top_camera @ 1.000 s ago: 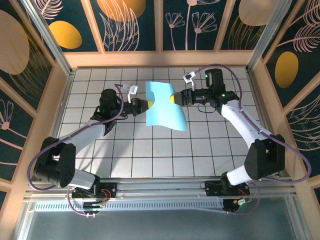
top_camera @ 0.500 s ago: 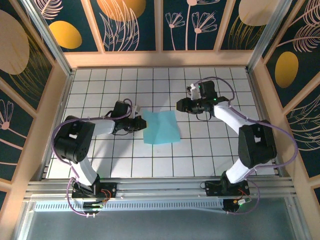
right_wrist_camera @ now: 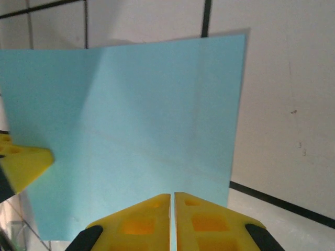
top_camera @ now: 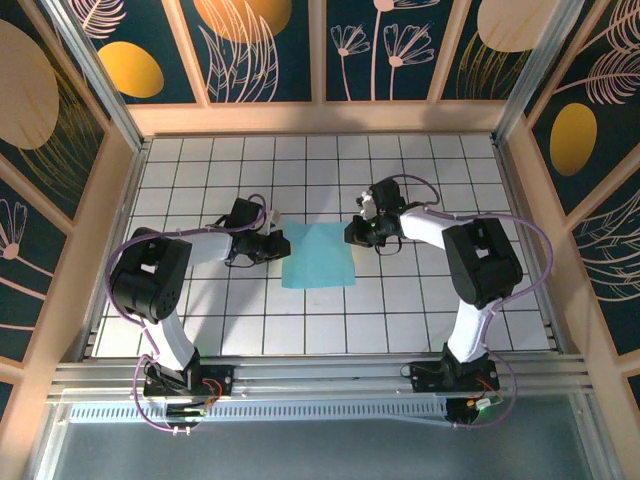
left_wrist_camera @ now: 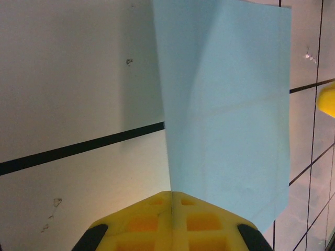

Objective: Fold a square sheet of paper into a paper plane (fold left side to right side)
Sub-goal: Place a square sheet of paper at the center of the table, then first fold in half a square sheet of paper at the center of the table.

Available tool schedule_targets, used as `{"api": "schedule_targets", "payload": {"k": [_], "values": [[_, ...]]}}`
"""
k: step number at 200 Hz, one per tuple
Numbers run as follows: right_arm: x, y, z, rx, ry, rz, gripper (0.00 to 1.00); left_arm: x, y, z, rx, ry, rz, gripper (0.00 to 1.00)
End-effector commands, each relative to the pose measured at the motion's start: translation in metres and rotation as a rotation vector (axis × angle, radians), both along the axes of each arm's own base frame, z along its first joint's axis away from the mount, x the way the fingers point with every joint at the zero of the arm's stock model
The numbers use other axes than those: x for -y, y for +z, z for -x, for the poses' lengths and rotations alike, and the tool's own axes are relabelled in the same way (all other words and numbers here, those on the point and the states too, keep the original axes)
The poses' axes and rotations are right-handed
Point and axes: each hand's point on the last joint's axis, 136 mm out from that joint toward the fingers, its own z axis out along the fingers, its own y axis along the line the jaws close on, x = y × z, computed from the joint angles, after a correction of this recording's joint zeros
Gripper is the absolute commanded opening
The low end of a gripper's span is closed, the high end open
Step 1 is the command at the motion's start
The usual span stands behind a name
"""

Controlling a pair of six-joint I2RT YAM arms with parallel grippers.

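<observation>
Closest to your left wrist camera, the left fingers (left_wrist_camera: 171,194) are pressed together. Their yellow tips pinch the near edge of the light-blue square sheet of thin paper (left_wrist_camera: 230,115). The sheet spreads ahead of those tips and off to their right, with a soft bend running along it just beyond them.

At your right wrist camera, the right fingers (right_wrist_camera: 172,196) are nearly closed, their yellow tips still closing over the sheet's near edge and not yet gripping it. The paper stretches ahead of them and to their left. At its far left side you can see one yellow tip of the left fingers against the paper.

From above, the sheet (top_camera: 318,256) lies low over the white grid-tiled desk (top_camera: 300,340), directly between the two sets of fingers. The left fingers (top_camera: 277,245) touch its left edge near the far corner. The right fingers (top_camera: 352,235) touch its right edge near the other far corner. Bare desk tiles run on beyond both.
</observation>
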Motion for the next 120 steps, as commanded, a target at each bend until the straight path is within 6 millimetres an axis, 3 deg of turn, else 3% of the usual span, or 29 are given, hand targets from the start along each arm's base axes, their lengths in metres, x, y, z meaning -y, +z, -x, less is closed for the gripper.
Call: {"api": "schedule_targets", "payload": {"k": [1,52,71,99,120], "values": [[0.0,-0.012,0.003,-0.029,-0.004,0.036,0.09,0.001,0.001,-0.001,-0.003,-0.027,-0.018,0.0],[0.012,-0.037,0.014,-0.085,-0.01,0.136,0.09,0.005,0.009,-0.002,0.012,-0.052,-0.001,0.02],[0.016,-0.043,0.017,-0.099,-0.012,0.165,0.09,0.008,0.016,-0.005,0.022,-0.056,0.019,0.11],[0.017,-0.045,0.019,-0.103,-0.014,0.176,0.1,0.017,0.029,-0.006,0.027,-0.053,0.088,0.35],[0.017,-0.047,0.02,-0.107,-0.017,0.177,0.1,0.024,0.041,-0.005,0.032,-0.057,0.147,0.46]]}}
